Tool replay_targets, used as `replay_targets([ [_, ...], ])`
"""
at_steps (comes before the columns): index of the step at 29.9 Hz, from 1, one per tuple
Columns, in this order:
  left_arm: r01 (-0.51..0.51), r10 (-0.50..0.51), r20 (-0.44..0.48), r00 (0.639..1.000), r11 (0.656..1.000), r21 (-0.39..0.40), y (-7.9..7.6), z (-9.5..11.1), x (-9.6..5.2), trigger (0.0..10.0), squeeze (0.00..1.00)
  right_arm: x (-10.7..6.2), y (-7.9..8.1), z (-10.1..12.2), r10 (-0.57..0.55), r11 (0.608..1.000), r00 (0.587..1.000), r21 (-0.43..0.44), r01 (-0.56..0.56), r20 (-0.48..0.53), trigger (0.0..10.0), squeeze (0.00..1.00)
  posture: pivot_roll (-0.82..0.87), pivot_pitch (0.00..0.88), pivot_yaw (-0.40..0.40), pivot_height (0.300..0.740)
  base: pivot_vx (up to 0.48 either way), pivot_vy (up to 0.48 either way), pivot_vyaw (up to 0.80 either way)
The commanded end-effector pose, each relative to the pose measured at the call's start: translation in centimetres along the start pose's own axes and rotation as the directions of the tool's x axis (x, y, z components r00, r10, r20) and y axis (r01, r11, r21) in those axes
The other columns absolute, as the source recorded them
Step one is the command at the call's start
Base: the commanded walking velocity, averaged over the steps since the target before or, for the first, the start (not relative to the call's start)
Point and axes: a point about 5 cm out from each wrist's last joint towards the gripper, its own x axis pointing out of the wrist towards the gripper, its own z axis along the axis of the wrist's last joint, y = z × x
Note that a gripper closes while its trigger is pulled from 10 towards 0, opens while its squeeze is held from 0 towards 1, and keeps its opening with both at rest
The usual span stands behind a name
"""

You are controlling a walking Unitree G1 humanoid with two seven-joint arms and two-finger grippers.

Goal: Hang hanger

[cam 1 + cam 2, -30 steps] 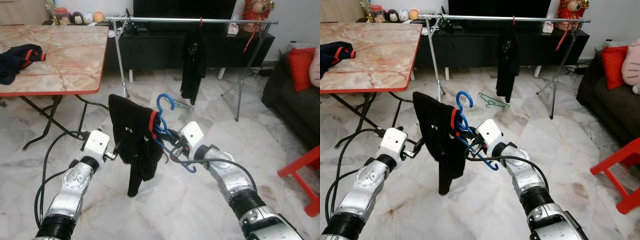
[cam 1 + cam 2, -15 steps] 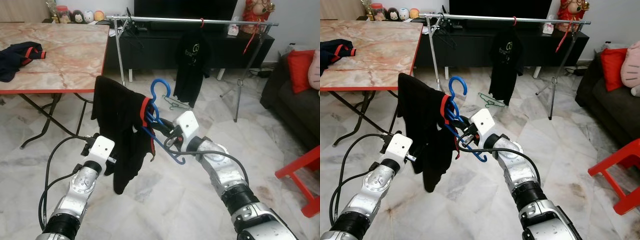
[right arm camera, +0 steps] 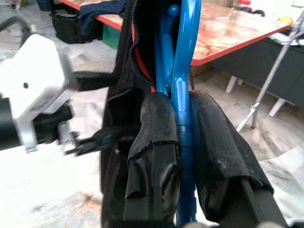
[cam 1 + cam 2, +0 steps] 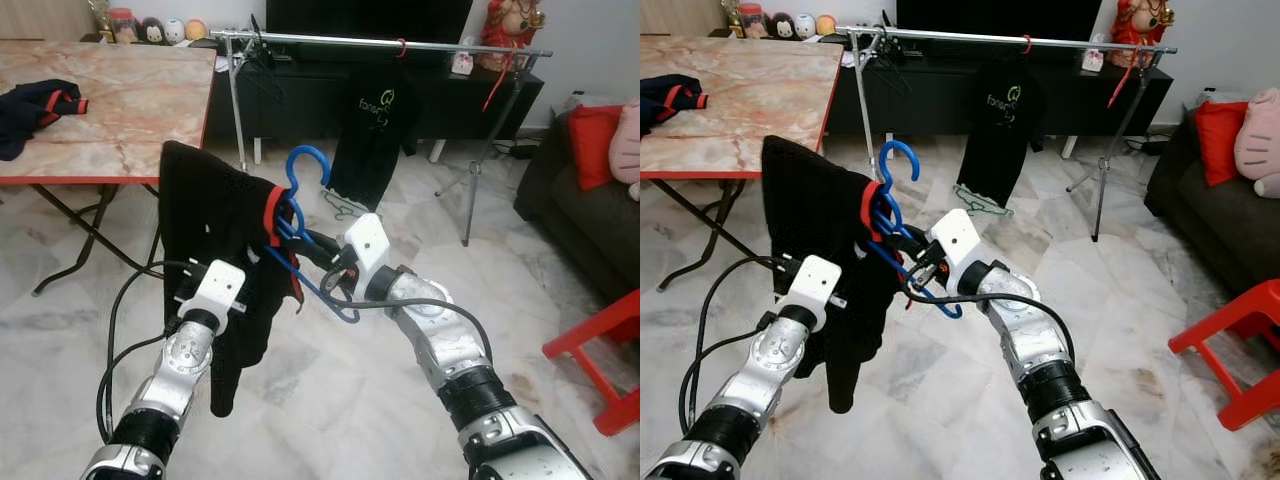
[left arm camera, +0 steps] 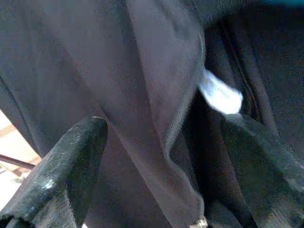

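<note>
Gripping curved blue hanger (image 4: pixel 300 215) (plastic): right gripper (image 3: pixel 183 137).

I see a floor (image 4: pixel 560 270) of pale marble tiles with grey veins across the whole frame. In the upper left stands a folding table (image 4: pixel 120 110) with a marble-pattern top and red edge. At the top centre a low black cabinet (image 4: pixel 300 95) runs along the white wall. At the right edge is a dark sofa (image 4: pixel 580 200) with a red cushion (image 4: pixel 592 140), and in the lower right a red stool (image 4: pixel 600 370).
</note>
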Motion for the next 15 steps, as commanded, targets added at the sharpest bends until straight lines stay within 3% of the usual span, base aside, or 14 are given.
replay_targets([
  [1, -0.005, 0.005, 0.007, 1.000, 1.000, 0.013, -0.4, 0.4, 0.3, 10.0, 0.00, -0.1, -0.1, 1.1, 0.003, 1.000, 0.999, -0.011, -0.002, 0.049, 0.0, 0.00, -0.01, 0.000, -0.138, 0.740, 0.000, 0.000, 0.00],
  [8, -0.137, 0.136, 0.047, 0.990, 0.990, 0.024, 0.0, 1.5, 0.9, 10.0, 0.00, -0.3, 0.1, 1.1, 0.011, 1.000, 0.999, -0.002, -0.011, 0.041, 0.0, 0.00, -0.01, 0.000, -0.139, 0.740, 0.000, 0.000, 0.00],
  [15, -0.155, 0.153, 0.042, 0.987, 0.987, 0.041, 0.0, 1.5, 1.1, 10.0, 0.00, -0.4, 0.4, 1.0, 0.022, 1.000, 0.999, 0.005, -0.023, 0.038, 0.0, 0.00, -0.01, 0.000, -0.139, 0.740, 0.000, 0.000, 0.00],
])
